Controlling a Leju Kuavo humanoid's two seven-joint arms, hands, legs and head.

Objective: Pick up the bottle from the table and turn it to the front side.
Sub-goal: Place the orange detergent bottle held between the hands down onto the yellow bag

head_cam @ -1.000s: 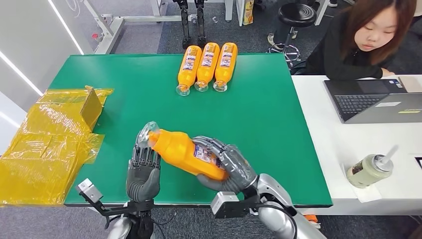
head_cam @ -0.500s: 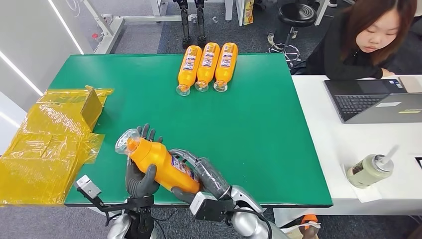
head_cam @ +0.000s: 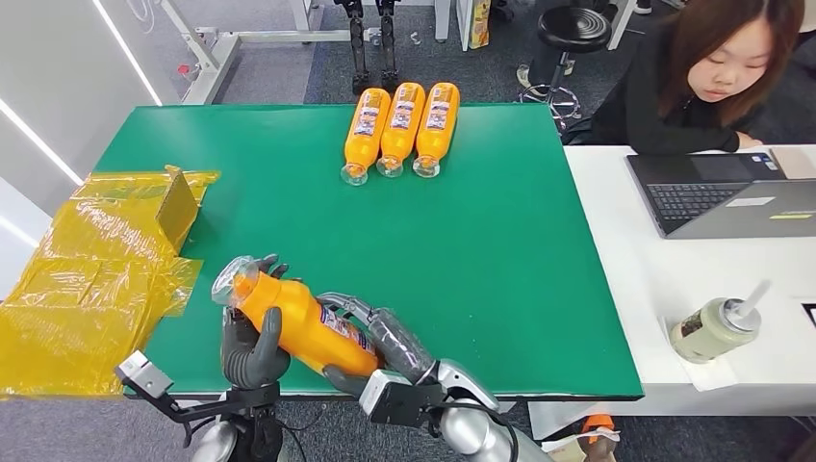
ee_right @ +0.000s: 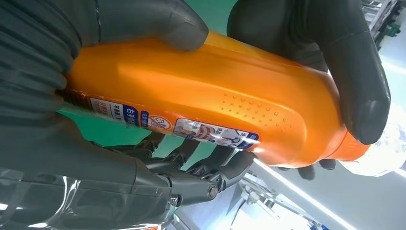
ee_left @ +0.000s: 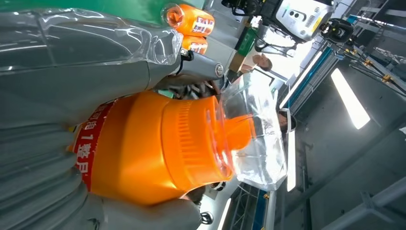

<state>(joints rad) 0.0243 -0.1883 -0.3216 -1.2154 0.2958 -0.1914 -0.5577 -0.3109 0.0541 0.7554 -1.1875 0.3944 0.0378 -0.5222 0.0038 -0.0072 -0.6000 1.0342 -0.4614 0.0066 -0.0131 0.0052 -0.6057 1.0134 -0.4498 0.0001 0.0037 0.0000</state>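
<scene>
An orange bottle (head_cam: 303, 327) with a clear plastic-wrapped cap (head_cam: 231, 279) hangs over the table's near-left edge, cap end pointing far-left. My left hand (head_cam: 250, 345) grips it near the neck, one finger curled over the top. My right hand (head_cam: 377, 339) holds the base end from the right, with fingers along the bottle's far side. Up close in the left wrist view, the bottle (ee_left: 143, 143) and its cap lie against my left hand (ee_left: 43, 110). In the right wrist view, a label strip runs along the bottle (ee_right: 215, 96), gripped by my right hand (ee_right: 72, 139).
Three more orange bottles (head_cam: 399, 125) lie side by side at the far middle of the green table (head_cam: 500, 241). Yellow plastic bags and a cardboard piece (head_cam: 96, 269) cover the left end. A person (head_cam: 712, 77) sits at a white desk with a laptop (head_cam: 731, 197) and a cup (head_cam: 717, 327).
The right hand has carried the bottle left and toward the near edge. The left hand went from flat beneath the neck to gripping it, and the right arm has swung further left.
</scene>
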